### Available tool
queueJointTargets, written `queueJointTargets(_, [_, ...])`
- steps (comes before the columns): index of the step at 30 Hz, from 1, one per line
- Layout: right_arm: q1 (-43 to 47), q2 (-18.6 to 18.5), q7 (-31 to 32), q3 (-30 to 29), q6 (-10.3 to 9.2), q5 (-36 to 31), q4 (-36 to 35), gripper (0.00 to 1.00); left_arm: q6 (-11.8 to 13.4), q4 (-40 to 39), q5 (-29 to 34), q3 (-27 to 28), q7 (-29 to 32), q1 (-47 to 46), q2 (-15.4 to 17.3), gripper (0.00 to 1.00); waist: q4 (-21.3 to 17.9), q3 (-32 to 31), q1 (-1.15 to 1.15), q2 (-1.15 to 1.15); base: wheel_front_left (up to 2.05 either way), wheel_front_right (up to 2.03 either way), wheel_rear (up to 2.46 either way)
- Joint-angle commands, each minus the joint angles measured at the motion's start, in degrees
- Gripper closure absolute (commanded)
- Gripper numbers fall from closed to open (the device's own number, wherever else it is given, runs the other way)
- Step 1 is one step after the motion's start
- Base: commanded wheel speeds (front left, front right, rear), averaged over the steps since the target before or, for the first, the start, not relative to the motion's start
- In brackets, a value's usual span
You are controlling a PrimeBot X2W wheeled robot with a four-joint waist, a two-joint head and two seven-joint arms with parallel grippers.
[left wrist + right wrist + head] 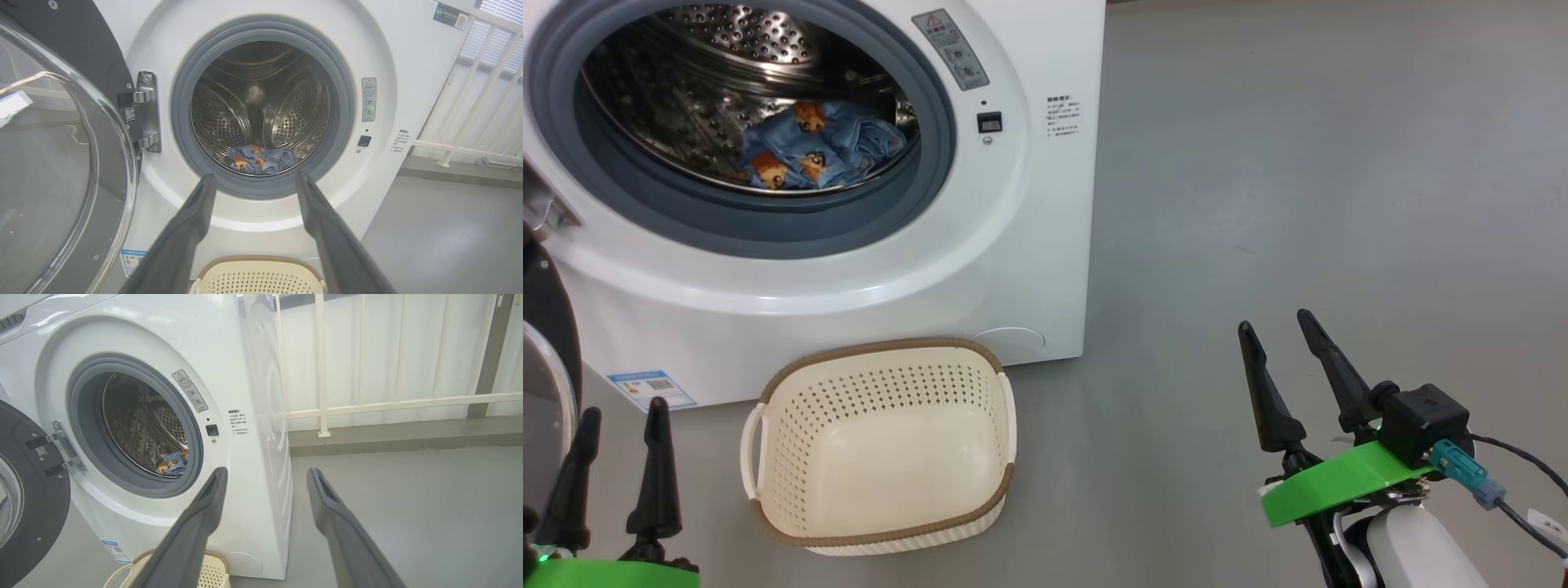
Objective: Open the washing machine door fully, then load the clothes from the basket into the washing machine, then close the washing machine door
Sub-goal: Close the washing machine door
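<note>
Washing machine (849, 269): was stood white and boxy on the grey floor with its drum mouth uncovered; its top and left side were cut off in the head view
Washing machine door (61, 163): was swung wide on its hinge at the robot's left, close beside the left gripper; it was judged that a push placed near the hinge, or one glancing off the bulging glass, could leave it ajar and unlatched; only a slice of its black rim was caught in the head view, and its outer face was hidden
Basket (882, 449): was set on the floor just before the machine, below the drum mouth, with nothing seen in it; it was judged that it could be caught by the door's lower rim on the swing shut, though whether the rim would clear it could not be told
Clothes (821, 151): were heaped low in the drum near its front lip; a fold could be pinched against the grey gasket if the heap slid forward; the number of garments could not be made out
Left gripper (623, 408): was held low with fingers apart and nothing between them; the glass could be struck by a fingertip in so tight a gap
Right gripper (1274, 321): was held over bare floor, well right of the machine, fingers apart and empty
</note>
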Motion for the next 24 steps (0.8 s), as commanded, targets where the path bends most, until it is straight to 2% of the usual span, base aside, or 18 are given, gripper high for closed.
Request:
queueJointTargets(1, [-0.8, -0.29, -0.46, 1.21, 0.32, -0.48, -1.08, 0.0, -0.12, -0.88, 0.51, 1.97, -0.37, -1.07, 1.71, 0.0, 0.12, -0.06, 0.0, 0.0, 0.0, 0.0, 0.0])
queueJointTargets(12, [-0.89, -0.29, -0.46, 1.39, 0.32, -0.38, -0.23, 0.0, -0.12, 1.15, 2.63, 3.12, -0.37, -1.81, 0.42, 0.0, 4.09, -0.93, 0.0, 0.0, 0.0, 0.0, 0.0])
queueJointTargets(24, [-1.33, -0.29, -0.46, 2.15, 0.32, 0.36, 1.75, 0.0, 0.08, 3.91, 5.89, 3.91, -0.37, -2.24, -1.73, 0.0, 12.32, -2.41, 0.0, 0.0, 0.0, 0.0, 0.0])
